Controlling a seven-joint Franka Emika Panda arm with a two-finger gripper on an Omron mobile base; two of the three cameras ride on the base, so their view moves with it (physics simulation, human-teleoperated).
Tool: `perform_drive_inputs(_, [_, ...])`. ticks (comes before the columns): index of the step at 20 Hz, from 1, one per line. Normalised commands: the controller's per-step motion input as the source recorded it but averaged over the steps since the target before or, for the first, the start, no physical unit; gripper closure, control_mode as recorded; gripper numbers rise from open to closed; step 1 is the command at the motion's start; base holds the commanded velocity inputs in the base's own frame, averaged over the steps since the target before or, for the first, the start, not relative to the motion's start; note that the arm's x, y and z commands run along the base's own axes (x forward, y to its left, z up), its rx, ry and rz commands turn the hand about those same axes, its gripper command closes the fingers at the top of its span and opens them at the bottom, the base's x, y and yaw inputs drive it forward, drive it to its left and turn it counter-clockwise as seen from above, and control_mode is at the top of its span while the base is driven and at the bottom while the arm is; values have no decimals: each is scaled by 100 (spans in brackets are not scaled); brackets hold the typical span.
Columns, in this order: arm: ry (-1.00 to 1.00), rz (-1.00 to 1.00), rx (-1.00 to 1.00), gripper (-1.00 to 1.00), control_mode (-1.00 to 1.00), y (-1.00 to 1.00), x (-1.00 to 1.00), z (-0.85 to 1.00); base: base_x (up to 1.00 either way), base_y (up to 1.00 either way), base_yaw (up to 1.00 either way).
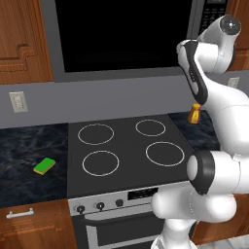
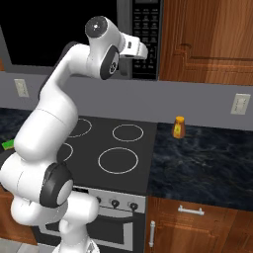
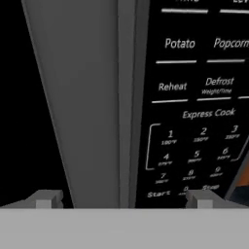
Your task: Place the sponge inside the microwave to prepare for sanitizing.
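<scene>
The sponge (image 1: 44, 166), a small green block with a yellow lower layer, lies flat on the dark counter left of the stove; a sliver of the sponge (image 2: 8, 144) peeks out behind my arm. The microwave (image 1: 121, 34) hangs above the stove, its black glass door looking shut. My gripper (image 2: 147, 52) is raised high at the microwave's right side, far from the sponge. In the hand view my gripper (image 3: 125, 199) stands open and empty, fingertips (image 3: 48, 199) wide apart, facing the grey door edge (image 3: 92, 97) and the keypad (image 3: 204, 121) close up.
A black stove top (image 1: 126, 146) with several burner rings sits below, its oven knobs (image 1: 99, 206) at the front. A small orange bottle (image 1: 195, 114) stands on the counter right of the stove. Wooden cabinets (image 2: 207, 39) flank the microwave.
</scene>
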Motion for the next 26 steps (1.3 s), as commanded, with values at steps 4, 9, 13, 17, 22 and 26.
perform_drive_inputs(4, [-7, 0, 1, -100, -100, 6, 8, -8, 0, 0, 0])
perform_drive_inputs(9, [-2, 0, 1, -100, -100, 11, 16, -5, 0, 0, 0])
perform_drive_inputs(13, [0, 0, 0, 100, -100, 11, 24, -1, 0, 0, 0])
perform_drive_inputs(17, [0, 0, 0, 100, -100, 5, 30, 0, 0, 0, 0])
perform_drive_inputs(22, [0, 1, 0, 100, -100, 0, 24, 0, 0, 0, 0])
perform_drive_inputs(26, [0, 0, 0, 100, -100, -1, 2, 0, 0, 0, 0])
